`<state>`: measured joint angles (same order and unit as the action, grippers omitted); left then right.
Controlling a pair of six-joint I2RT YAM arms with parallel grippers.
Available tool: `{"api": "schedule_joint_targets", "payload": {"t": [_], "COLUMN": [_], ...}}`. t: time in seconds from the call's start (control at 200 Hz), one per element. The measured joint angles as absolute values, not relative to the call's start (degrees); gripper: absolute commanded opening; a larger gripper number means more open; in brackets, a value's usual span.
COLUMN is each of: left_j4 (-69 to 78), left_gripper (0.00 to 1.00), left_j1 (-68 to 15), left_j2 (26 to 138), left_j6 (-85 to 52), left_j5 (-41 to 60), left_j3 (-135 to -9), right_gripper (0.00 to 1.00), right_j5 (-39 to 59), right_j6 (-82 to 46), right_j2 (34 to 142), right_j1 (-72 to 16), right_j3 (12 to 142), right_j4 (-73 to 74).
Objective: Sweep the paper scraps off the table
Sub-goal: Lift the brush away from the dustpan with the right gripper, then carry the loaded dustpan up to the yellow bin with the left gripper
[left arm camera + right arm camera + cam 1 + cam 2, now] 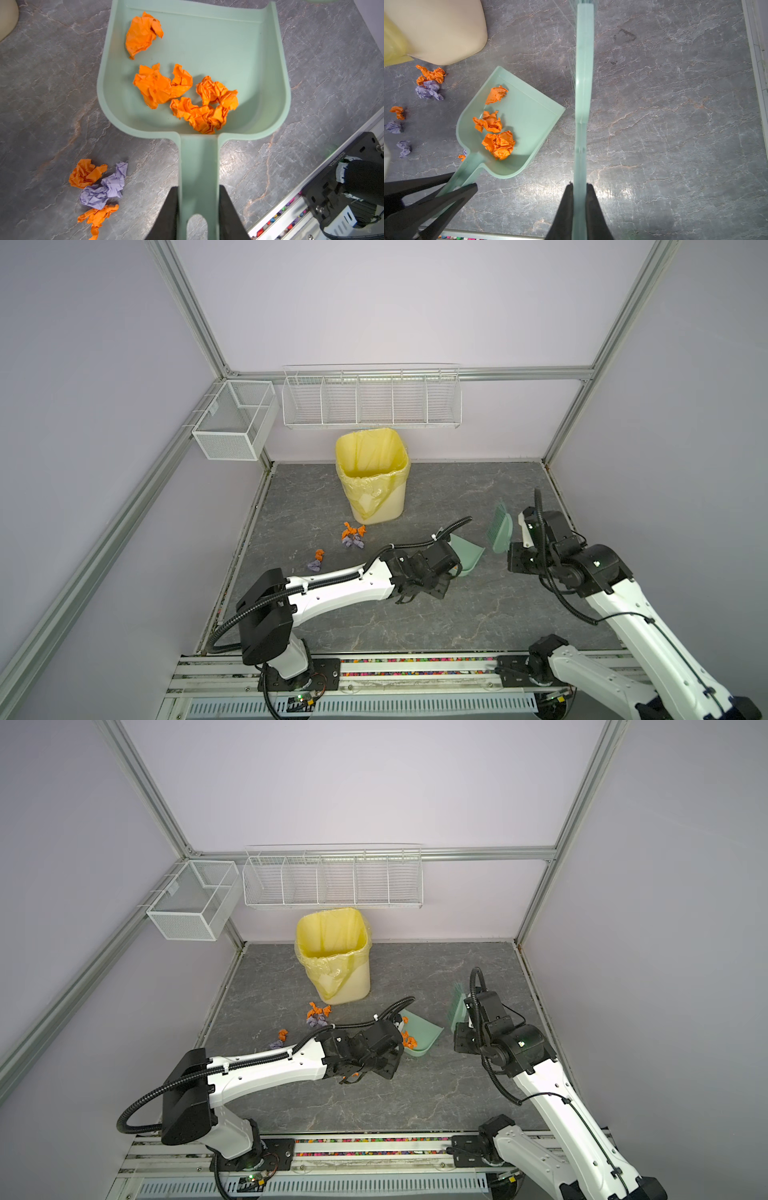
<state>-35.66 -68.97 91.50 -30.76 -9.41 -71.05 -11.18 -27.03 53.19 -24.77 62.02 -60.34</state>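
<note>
between the left gripper point(198, 187) jaws the dustpan point(239, 52) handle sits clamped, paper scraps point(162, 87) just ahead. right gripper point(579, 184) pinches the brush point(584, 62) handle.

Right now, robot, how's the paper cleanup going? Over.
Left hand shut on dustpan handle. Right hand shut on brush. Some orange paper scraps in dustpan, more loose on table near bin. Dustpan sits between brush and loose scraps.

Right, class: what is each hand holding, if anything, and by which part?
The left hand grips the dustpan by its handle; the right hand grips the brush by its handle.
</note>
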Motion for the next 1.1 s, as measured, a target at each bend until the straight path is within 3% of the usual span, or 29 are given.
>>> {"api": "schedule_joint_targets", "payload": {"t": [0.62, 1.1], "left_j4": [-38.76, -41.58], "left_gripper": [0.00, 0.00], "left_j1": [-68.51, -61.98], "left_j2": [83.42, 81.19], "left_j6": [-30.85, -30.81], "left_j5": [-14.06, -11.64], "left_j3": [-73.76, -79.35], "right_gripper": [0.07, 0.07], "right_j5": [-15.64, -15.38], "right_j6": [-27.46, -27.44], "right_j2": [51.27, 51.18], "right_j1": [-23.38, -23.29], "right_j3": [60.25, 58.17], "right_j4": [-60.12, -59.59]}}
